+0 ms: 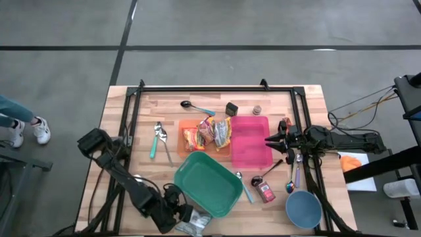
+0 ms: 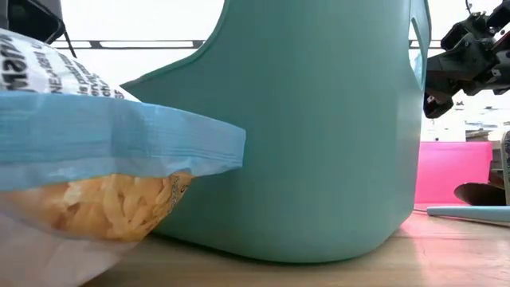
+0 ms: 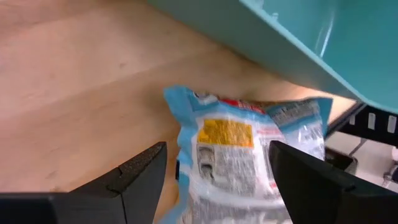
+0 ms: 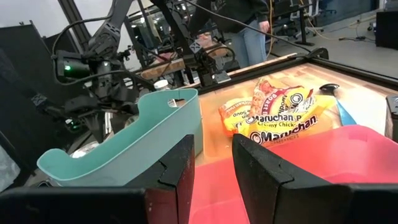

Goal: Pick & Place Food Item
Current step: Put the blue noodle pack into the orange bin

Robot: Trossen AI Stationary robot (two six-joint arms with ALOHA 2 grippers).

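My left hand [image 3: 214, 180] is open wide around a crinkly noodle bag [image 3: 249, 155] (soft, shiny) beside the smooth green bin [image 1: 207, 183] at the table [image 1: 164, 102] edge.

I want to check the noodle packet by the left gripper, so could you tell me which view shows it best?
The left wrist view: the noodle packet fills its lower middle. The low view shows one end; the high view a sliver; the right wrist view nothing.

Light wooden table [image 1: 125, 112] with black rails. Mid-table: orange tray [image 1: 187, 125] beside pink bin [image 1: 250, 141], teal bin [image 1: 207, 184] nearer the front edge. Toward the back edge: black spoon [image 1: 191, 105], small dark cube [image 1: 231, 108]. Left of the trays: two spoons [image 1: 160, 135]. Front right corner: blue bowl [image 1: 303, 209]. Front edge: noodle packet [image 1: 195, 225].
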